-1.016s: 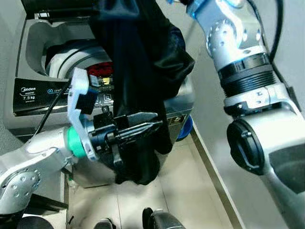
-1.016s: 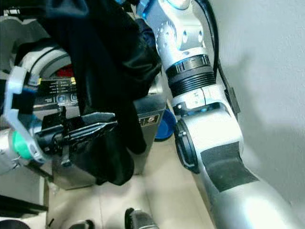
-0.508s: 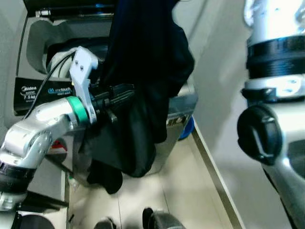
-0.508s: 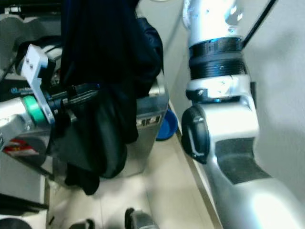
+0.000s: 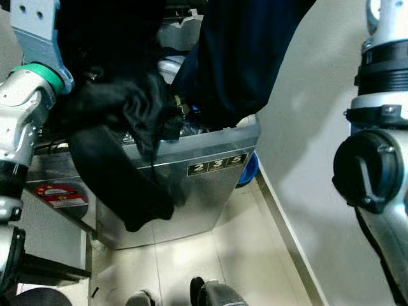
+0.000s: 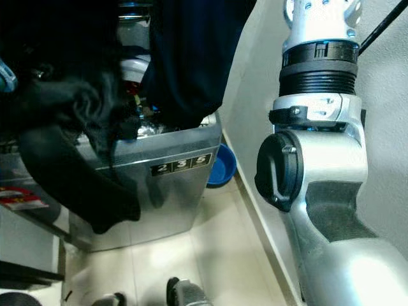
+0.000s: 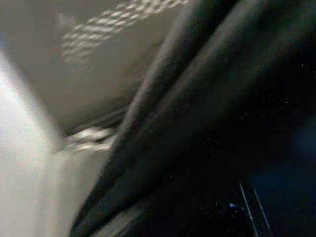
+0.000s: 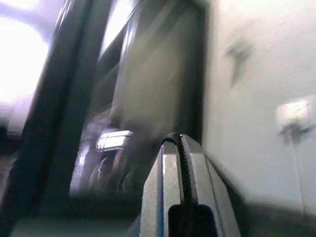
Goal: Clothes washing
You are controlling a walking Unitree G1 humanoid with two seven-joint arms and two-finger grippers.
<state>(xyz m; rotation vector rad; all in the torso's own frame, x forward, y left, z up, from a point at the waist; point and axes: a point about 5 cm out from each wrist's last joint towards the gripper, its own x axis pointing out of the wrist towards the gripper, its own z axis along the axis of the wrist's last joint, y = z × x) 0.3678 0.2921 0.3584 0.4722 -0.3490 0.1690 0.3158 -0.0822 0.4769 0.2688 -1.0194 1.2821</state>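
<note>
Nearest the robot: beige tiled floor [image 5: 242, 255], with the silver right arm [image 6: 319, 210] rising along the pale wall.

Next: silver top-loading washing machine [image 5: 210, 185], front panel numbered 2 3 5, standing on the floor. A round blue basin [image 6: 222, 167] sits on the floor just behind its right corner, against the wall.

Left arm [image 5: 22, 115], green ring at the wrist, is raised at the machine's left side. A bunched black garment [image 5: 118, 159] hangs about its end and droops down over the machine's front face. Left jaws are buried in the cloth; cannot tell whether they are spread or pinching.

Higher and further: a large dark navy garment [image 5: 245, 57] hangs from above, its lower edge over the open top of the machine, near the drum rim.

Right gripper [image 8: 180, 168], in the right wrist view: jaws pressed together; what they pinch, if anything, is blurred.

Judgement: loading is underway. Both garments remain outside the drum. Still left: lowering them in, releasing, closing the lid, starting the cycle.
</note>
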